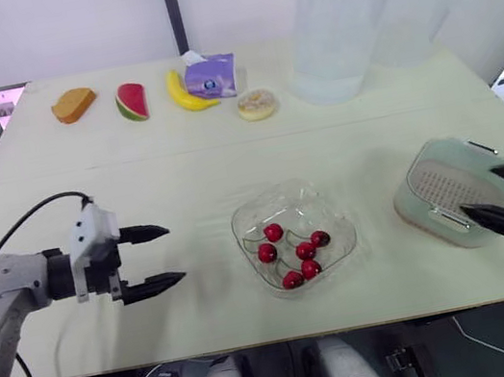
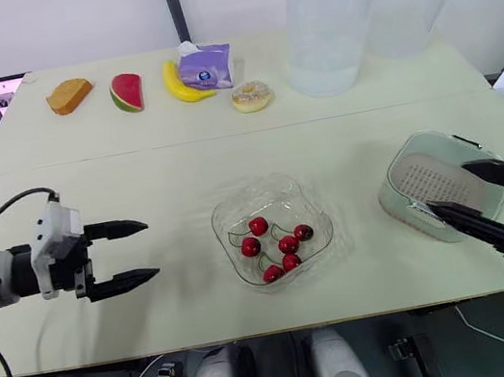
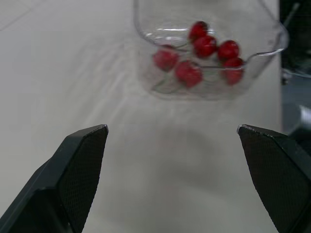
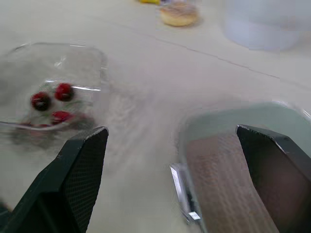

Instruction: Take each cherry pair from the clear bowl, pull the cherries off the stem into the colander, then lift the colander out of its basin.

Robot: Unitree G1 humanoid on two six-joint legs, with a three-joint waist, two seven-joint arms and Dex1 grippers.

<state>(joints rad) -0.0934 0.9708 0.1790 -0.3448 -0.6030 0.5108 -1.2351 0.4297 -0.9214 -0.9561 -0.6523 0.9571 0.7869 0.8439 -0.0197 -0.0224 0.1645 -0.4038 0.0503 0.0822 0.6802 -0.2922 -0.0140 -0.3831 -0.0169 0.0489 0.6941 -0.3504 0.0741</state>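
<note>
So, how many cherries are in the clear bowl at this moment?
6 cherries, all inside the clear bowl: two toward its left side, two toward the right, two at its near edge. I see none hidden.

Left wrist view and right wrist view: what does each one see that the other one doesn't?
Left wrist view alone: the open left pincer and all six cherries. Right wrist view alone: the open right pincer, the colander in its basin, a donut and a big clear container. Both: the clear bowl on the table, with cherries in it.
</note>
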